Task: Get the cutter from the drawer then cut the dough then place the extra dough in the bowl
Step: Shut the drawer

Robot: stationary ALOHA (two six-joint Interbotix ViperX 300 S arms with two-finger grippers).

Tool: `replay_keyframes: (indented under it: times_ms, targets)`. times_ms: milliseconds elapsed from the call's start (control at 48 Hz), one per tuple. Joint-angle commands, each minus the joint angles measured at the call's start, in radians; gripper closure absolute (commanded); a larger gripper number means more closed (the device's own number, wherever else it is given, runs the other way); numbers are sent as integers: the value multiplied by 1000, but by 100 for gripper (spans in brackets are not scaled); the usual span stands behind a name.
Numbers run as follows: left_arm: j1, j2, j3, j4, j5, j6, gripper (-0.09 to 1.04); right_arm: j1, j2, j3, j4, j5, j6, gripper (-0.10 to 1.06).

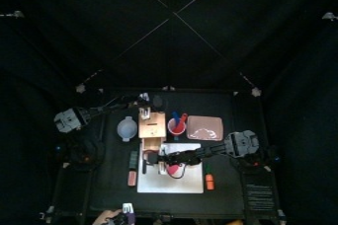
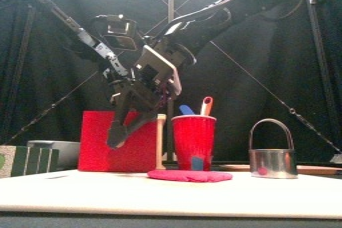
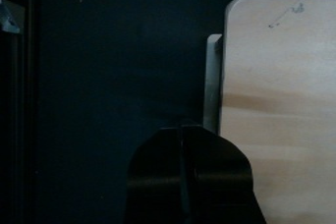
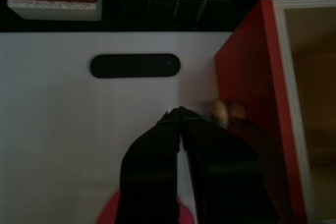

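Pink dough [image 2: 189, 175] foremost, cutter [image 2: 273, 160] apart beside it, left gripper [image 3: 192, 138] closed, right gripper [image 4: 184, 120] closed beside red drawer [image 4: 252, 81]

The top camera hung high over the booth, tilted down and a little toward the back. From there the table [image 1: 99, 194] sat small in its lower half, below the black curtain [image 1: 169, 32]. The front camera sat at table height on the front edge and looked level across. In it the red cup [image 2: 194, 142] and the cutter [image 2: 273, 152] stood near and large.

Each wrist camera looked along its own gripper from very close. The left gripper [image 3: 191, 130] was over the wooden box [image 3: 282, 100]. The right gripper [image 4: 184, 115] was over the white cutting board [image 4: 79, 110], beside the red drawer front [image 4: 256, 81]. All four views took in the box, and the top and right wrist views both showed the board.
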Motion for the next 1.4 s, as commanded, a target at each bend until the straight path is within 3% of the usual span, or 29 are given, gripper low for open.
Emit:
replay_keyframes:
  times_ms: [21, 896, 1083, 1396]
  targets:
    - [-2, -11, -29, 8, -8, 5, 69, -25, -18, -32, -15, 11, 0, 85]
    - [-3, 31, -66, 17, -14, 44, 69, -130, 5, -60, -69, 15, -3, 85]
    - [-3, 31, -67, 17, -14, 44, 70, -144, 3, -67, -107, 15, -2, 85]
    - [-2, 31, -67, 17, -40, 41, 70, -163, 3, -72, -115, 15, 0, 85]
